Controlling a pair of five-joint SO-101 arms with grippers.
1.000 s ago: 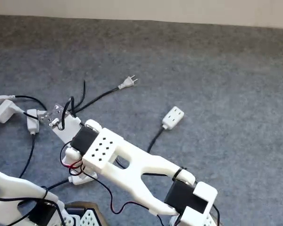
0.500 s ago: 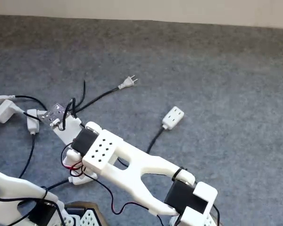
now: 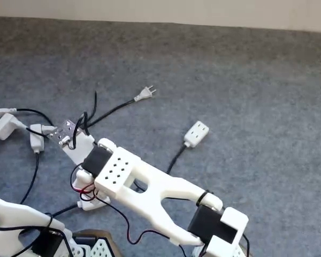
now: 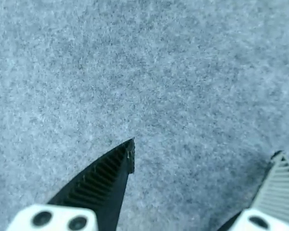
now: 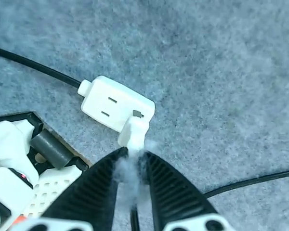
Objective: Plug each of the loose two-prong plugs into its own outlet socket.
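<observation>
My right gripper (image 5: 132,166) is shut on a white two-prong plug (image 5: 134,134). The plug's tip touches the end of a white outlet socket (image 5: 116,103) with a black cord, lying on the grey carpet. From above, that gripper (image 3: 61,135) sits at the left with the plug (image 3: 49,130) against the socket (image 3: 37,138). A second loose plug (image 3: 144,95) on a black cord lies farther back. Another white socket (image 3: 196,133) rests to the right of the arm. My left gripper (image 4: 204,154) is open over bare carpet.
A white plug and adapter (image 3: 2,126) with cords lie at the far left edge. Black cords loop around my right gripper. The left arm's body (image 3: 16,219) is at the bottom left corner. Open carpet stretches across the back and right.
My right gripper has barely moved, keeping the held plug up against the left socket. The left arm has stayed still.
</observation>
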